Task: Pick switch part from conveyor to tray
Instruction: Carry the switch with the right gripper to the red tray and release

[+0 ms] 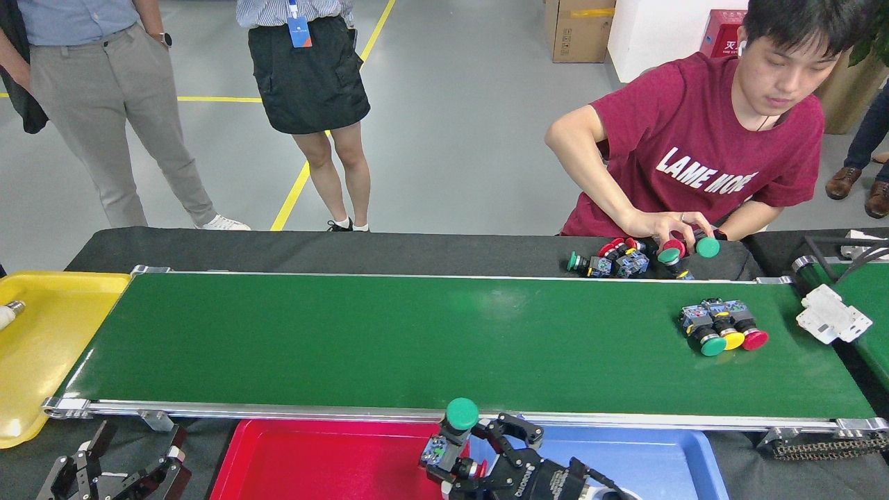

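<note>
One green-capped and one red-capped switch part point(458, 429) sit pinched in the right hand point(467, 451), off the conveyor point(389, 340), over the seam of red tray point(319, 462) and blue tray point(646, 462) — pick one tray and centre before release; three switches point(722, 326) wait on the belt; left hand point(114, 476) idle, spread open

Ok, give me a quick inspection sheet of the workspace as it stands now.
Surface: green conveyor, mostly bare.
Job's things: green-capped and red-capped switch parts in the right gripper, above the seam between the red tray and blue tray; three switch parts on the belt at right.
Clutter: switch pile behind the belt under a person's hand; white part; yellow tray.
Grippers: right shut on the parts; left gripper idle, open.
Cables: black cables at far right, over the second conveyor.
Surroundings: two bystanders standing beyond the table.
</note>
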`<move>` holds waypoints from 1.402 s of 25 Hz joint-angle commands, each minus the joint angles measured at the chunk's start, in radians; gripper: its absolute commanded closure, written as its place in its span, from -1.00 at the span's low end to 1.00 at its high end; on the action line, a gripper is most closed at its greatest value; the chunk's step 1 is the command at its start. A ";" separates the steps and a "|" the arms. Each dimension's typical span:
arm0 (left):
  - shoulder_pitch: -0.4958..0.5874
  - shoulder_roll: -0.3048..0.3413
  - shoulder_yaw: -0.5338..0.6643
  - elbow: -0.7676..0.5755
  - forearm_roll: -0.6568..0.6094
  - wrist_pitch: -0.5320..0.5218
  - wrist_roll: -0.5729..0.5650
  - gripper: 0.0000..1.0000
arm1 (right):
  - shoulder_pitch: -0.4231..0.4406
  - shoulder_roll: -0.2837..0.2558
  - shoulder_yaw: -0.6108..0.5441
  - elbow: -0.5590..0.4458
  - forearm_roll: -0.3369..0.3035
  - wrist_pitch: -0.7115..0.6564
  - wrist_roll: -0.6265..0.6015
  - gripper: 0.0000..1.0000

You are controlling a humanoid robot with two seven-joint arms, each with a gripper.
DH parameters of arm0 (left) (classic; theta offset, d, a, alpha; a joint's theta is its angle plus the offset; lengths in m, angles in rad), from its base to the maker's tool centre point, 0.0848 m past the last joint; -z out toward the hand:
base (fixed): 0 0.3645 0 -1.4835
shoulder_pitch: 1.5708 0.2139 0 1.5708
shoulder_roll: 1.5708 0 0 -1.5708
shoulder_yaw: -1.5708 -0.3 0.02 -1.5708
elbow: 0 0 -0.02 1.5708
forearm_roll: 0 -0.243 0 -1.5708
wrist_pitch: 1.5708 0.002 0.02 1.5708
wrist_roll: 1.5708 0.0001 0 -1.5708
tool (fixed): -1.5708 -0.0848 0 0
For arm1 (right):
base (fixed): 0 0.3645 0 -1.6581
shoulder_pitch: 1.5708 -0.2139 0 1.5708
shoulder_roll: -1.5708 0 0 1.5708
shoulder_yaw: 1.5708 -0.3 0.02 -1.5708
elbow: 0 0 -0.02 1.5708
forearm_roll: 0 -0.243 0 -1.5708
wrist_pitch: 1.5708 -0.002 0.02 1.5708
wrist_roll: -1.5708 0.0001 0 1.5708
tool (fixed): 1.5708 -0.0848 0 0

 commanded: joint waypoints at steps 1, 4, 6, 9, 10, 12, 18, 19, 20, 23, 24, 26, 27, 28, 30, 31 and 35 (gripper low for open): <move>-0.008 0.009 0.004 -0.010 0.000 0.003 0.004 -1.00 | -0.007 0.013 -0.001 -0.009 0.000 0.049 0.007 -0.94; -0.008 0.009 0.004 -0.010 0.000 0.003 0.004 -1.00 | -0.019 0.016 -0.004 -0.009 -0.003 0.052 0.009 -0.94; -0.008 0.009 0.004 -0.010 0.000 0.003 0.004 -1.00 | -0.024 0.016 -0.005 -0.009 -0.003 0.055 0.009 -0.94; -0.003 0.009 0.005 -0.010 0.000 0.003 0.004 -1.00 | -0.033 0.025 -0.016 -0.020 -0.007 0.067 0.009 -0.94; -0.002 0.009 0.005 -0.010 0.000 0.003 0.004 -1.00 | -0.039 0.033 -0.030 -0.026 -0.009 0.080 0.009 -0.94; 0.000 0.009 0.005 -0.010 0.000 0.003 0.004 -1.00 | -0.048 0.038 -0.100 -0.046 -0.010 0.121 0.009 -0.93; 0.001 0.007 0.005 -0.013 0.002 0.003 0.004 -1.00 | -0.094 0.048 -0.295 -0.056 -0.007 0.399 0.007 -0.90; 0.001 0.007 0.005 -0.013 0.002 0.003 0.004 -1.00 | -0.094 0.041 -0.317 -0.056 -0.007 0.460 0.003 -0.91; 0.003 0.007 0.007 -0.011 0.002 0.003 0.004 -1.00 | -0.094 0.033 -0.331 -0.056 -0.006 0.498 0.001 -0.91; 0.004 0.006 0.007 -0.010 0.002 0.003 0.004 -1.00 | -0.074 -0.007 -0.381 -0.056 -0.007 0.589 -0.027 -0.93; 0.006 0.004 0.008 -0.010 0.002 0.003 0.004 -1.00 | -0.051 -0.011 -0.400 -0.058 -0.007 0.607 -0.059 -0.93; 0.009 0.004 0.008 -0.011 0.002 0.003 0.004 -1.00 | 0.007 -0.016 -0.429 -0.064 -0.006 0.633 -0.136 -0.93; 0.011 0.004 0.008 -0.011 0.002 0.004 0.004 -1.00 | 0.045 -0.024 -0.440 -0.075 -0.006 0.633 -0.169 -0.93; 0.014 0.003 0.008 -0.011 0.002 0.004 0.004 -1.00 | 0.081 -0.034 -0.447 -0.089 -0.006 0.633 -0.191 -0.93; 0.017 0.003 0.008 -0.011 0.002 0.004 0.004 -1.00 | 0.176 -0.060 -0.450 -0.142 -0.007 0.630 -0.206 -0.93; 0.020 0.003 0.008 -0.013 0.002 0.004 0.004 -1.00 | 0.228 -0.070 -0.453 -0.175 -0.007 0.627 -0.209 -0.93; 0.031 -0.001 0.031 -0.018 0.003 0.006 0.004 -1.00 | 0.352 -0.087 -0.452 -0.225 -0.007 0.601 -0.260 -0.94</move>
